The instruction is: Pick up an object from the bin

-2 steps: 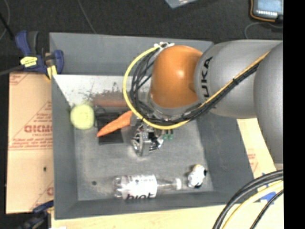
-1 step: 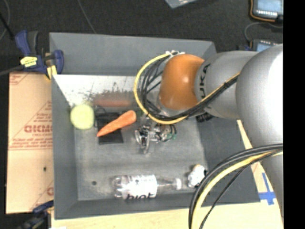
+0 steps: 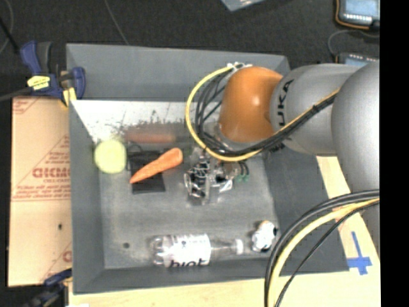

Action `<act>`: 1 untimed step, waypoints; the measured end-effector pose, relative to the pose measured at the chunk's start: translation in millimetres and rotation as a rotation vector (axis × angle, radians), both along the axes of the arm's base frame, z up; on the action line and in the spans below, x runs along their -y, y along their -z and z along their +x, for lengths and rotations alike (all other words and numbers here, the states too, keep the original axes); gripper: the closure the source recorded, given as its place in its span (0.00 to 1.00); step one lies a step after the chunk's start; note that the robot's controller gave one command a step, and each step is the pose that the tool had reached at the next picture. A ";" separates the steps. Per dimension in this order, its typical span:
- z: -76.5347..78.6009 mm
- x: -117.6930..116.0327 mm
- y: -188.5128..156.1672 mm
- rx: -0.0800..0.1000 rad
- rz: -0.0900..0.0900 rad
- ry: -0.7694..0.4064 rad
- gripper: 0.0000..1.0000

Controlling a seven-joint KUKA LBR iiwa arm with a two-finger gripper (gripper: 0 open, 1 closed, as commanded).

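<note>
Tool (image 3: pixel 203 185): down near the floor of the bin (image 3: pixel 86 210), about mid-bin, slightly right of centre. A dark, glinting cluster of metal under the wrist. Cannot tell whether it is open or closed, nor whether it has hold of anything. A small green speck (image 3: pixel 243 179) sits at its right side; what it is cannot be made out.

Above the tool: orange cover (image 3: pixel 246 104) on the wrist, with black and yellow cables (image 3: pixel 197 110) looped round its left side. Grey arm (image 3: pixel 319 114) comes in from the right; the letters "UKA" are readable on it in black, beside the cover.

Nearest thing: an orange carrot (image 3: pixel 156 165), just left of the tool and apart from it. It lies slantwise, thick end up and right toward the tool, thin end down and left. It rests on a flat black square pad (image 3: pixel 148 179).

Further left: a pale yellow-green ball (image 3: pixel 110 155), close to the left wall and just beside the pad's corner.

Behind the carrot, along the back wall: a dull brownish rod shape (image 3: pixel 150 135); object or reflection, cannot tell.

Front of bin: a clear plastic bottle (image 3: pixel 192 249) lying on its side, well apart from the tool, cap end to the right. The label carries dark lettering, partly readable, something like "biot". Just off the cap end: a small white-and-black lump (image 3: pixel 263 235).
</note>
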State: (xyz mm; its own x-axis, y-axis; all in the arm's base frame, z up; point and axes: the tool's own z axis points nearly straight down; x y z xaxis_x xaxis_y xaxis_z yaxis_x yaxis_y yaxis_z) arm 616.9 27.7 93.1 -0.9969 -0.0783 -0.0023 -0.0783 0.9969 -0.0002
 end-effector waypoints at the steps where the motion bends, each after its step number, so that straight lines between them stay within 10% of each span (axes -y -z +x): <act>1: 14.3 3.7 -18.9 0.017 0.002 -0.026 0.00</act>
State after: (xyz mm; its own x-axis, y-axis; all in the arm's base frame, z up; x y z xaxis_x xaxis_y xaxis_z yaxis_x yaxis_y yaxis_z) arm 631.3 24.0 112.0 -0.9943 -0.1044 -0.0197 -0.1044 0.9945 0.0004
